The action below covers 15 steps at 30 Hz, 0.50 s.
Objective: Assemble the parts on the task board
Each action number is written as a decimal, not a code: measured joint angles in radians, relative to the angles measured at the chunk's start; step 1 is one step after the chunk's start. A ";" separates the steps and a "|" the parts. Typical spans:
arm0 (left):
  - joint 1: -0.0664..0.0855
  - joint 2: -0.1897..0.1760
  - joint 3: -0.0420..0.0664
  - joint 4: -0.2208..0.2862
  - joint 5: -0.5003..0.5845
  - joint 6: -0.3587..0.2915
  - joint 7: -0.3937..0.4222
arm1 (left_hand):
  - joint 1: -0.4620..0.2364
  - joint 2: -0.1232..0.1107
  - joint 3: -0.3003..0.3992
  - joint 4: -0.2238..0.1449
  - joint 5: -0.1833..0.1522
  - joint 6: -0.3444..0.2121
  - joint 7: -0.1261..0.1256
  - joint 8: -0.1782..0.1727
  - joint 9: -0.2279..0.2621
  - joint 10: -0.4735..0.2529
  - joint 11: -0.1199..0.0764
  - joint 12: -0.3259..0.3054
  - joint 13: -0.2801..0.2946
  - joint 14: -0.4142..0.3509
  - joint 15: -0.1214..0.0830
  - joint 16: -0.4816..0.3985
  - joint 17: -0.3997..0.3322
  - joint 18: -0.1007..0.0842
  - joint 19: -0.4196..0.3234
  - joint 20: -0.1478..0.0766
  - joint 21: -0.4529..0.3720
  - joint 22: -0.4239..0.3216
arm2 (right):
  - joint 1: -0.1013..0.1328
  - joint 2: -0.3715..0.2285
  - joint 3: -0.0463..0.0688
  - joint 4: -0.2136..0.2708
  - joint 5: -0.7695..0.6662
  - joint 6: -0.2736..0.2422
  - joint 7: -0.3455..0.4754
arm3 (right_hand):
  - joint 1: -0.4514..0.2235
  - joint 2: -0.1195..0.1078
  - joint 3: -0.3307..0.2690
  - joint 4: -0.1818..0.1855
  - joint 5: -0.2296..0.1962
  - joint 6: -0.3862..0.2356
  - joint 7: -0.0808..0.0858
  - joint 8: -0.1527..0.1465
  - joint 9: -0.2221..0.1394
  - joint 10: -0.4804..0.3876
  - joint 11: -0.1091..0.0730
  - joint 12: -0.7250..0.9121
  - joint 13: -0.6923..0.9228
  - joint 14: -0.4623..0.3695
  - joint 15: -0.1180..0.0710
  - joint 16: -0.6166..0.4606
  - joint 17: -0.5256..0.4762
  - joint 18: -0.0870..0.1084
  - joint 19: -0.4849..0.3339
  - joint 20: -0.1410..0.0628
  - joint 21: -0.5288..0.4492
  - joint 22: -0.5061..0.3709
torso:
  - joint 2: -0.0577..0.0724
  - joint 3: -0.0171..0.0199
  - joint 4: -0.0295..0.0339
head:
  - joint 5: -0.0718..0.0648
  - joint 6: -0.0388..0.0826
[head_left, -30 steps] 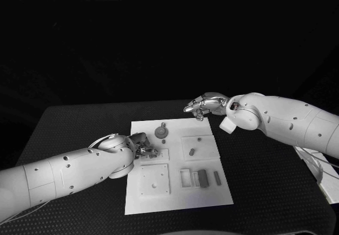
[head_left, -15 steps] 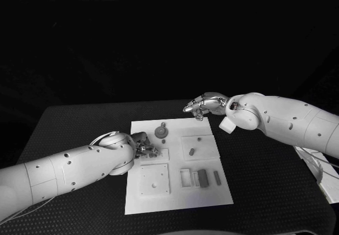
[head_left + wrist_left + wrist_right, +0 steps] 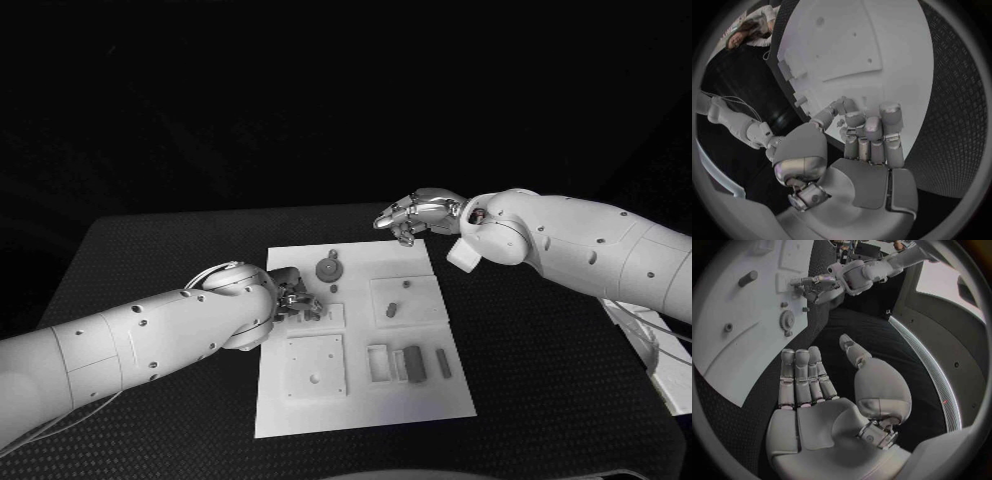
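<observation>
The left hand (image 3: 293, 299) sits low at the task board's (image 3: 361, 400) left edge, fingers curled together over a small raised block; whether it pinches a part is unclear. The gear-like part (image 3: 329, 271) lies just beyond it, closer to it than to the right hand (image 3: 418, 216), which hovers open-fingered and empty above the board's far corner over the desk (image 3: 548, 380).

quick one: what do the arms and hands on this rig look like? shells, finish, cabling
Both arms have smooth white rounded shells dotted with small dark holes. The left hand and right hand are polished silver metal with segmented fingers; the wrist views show pale grey palm plates and a domed silver thumb base. Thin cables trail beside the left arm near the table's edge.
</observation>
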 measured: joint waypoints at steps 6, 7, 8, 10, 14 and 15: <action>0.006 0.006 0.001 -0.010 0.008 0.031 0.001 | 0.001 0.001 0.001 -0.001 0.000 0.000 0.000 0.000 0.003 0.000 0.000 0.000 0.000 -0.004 0.000 0.000 0.000 0.000 0.000 0.000 0.000 0.000 | 0.000 0.001 0.000 -0.001 0.000 0.000 0.000 | 0.000 0.000 0.000 0.000 0.000 -0.001 -0.002 0.000 0.000 0.000 0.000 0.000 0.000 0.000 0.000 0.000 0.000 0.000 0.000 0.000 0.000 0.000 | 0.000 -0.0002 -0.0002 | 0.001 0.000; 0.007 0.007 0.001 -0.012 0.008 0.035 0.001 | 0.001 0.001 0.001 -0.001 0.000 0.000 0.000 0.000 0.007 0.000 0.000 0.000 0.000 -0.004 0.000 0.000 0.000 0.000 0.000 0.000 0.000 0.000 | 0.000 0.002 0.000 -0.001 0.000 0.000 0.000 | 0.000 0.000 0.000 0.000 0.000 -0.001 -0.002 0.000 0.000 0.000 0.000 0.000 0.000 0.000 0.000 0.000 0.000 0.000 0.000 0.000 0.000 0.000 | 0.000 -0.0002 -0.0003 | 0.001 0.000; 0.007 0.009 0.001 -0.013 0.008 0.039 0.001 | 0.001 0.001 0.001 -0.001 0.000 0.000 0.000 0.000 0.008 0.000 0.000 0.000 0.000 -0.005 0.001 0.000 0.001 0.000 0.000 0.000 0.000 0.000 | 0.000 0.002 0.000 -0.001 0.000 0.000 0.000 | 0.000 0.000 0.000 0.000 0.000 -0.001 -0.002 0.000 0.000 0.000 0.000 0.000 0.000 0.000 0.000 0.000 0.000 0.000 0.000 0.000 0.000 0.000 | 0.000 -0.0002 -0.0003 | 0.001 0.000; 0.009 0.010 0.002 -0.015 0.009 0.047 0.001 | 0.002 0.002 0.001 -0.001 0.000 -0.003 -0.003 0.000 0.008 0.000 0.000 0.000 0.001 -0.007 0.000 0.000 0.001 0.000 -0.002 0.002 0.000 0.000 | 0.000 0.002 0.000 -0.001 0.000 0.000 0.000 | 0.000 0.000 0.000 0.000 0.000 -0.001 -0.002 0.000 0.000 0.000 0.000 0.000 0.000 0.000 0.000 0.000 0.000 0.000 0.000 0.000 0.000 0.000 | 0.000 -0.0002 -0.0002 | 0.000 0.000; 0.011 0.013 0.002 -0.018 0.009 0.058 0.000 | 0.004 0.004 0.001 -0.001 0.006 -0.003 -0.003 0.000 0.009 0.000 0.000 0.000 0.001 -0.007 0.000 0.000 0.001 0.000 -0.002 0.002 0.000 0.000 | 0.000 0.003 0.000 -0.001 0.000 0.000 0.000 | 0.000 0.000 0.000 0.000 0.000 -0.001 -0.002 0.000 0.000 0.000 0.000 0.000 0.000 0.000 0.000 0.000 0.000 0.000 0.000 0.000 0.000 0.000 | 0.000 -0.0002 -0.0003 | -0.001 0.000; 0.011 0.013 0.002 -0.018 0.009 0.059 0.000 | 0.004 0.004 0.001 -0.001 0.006 -0.003 -0.003 0.000 0.009 0.000 0.000 0.000 0.001 -0.007 0.000 0.000 0.002 0.000 -0.002 0.002 0.000 0.000 | 0.000 0.003 0.000 -0.001 0.000 0.000 0.000 | 0.000 0.000 0.000 0.000 0.000 -0.001 -0.002 0.000 0.000 0.000 0.000 0.000 0.000 0.000 0.000 0.000 0.000 0.000 0.000 0.000 0.000 0.000 | 0.000 -0.0001 -0.0003 | -0.001 0.000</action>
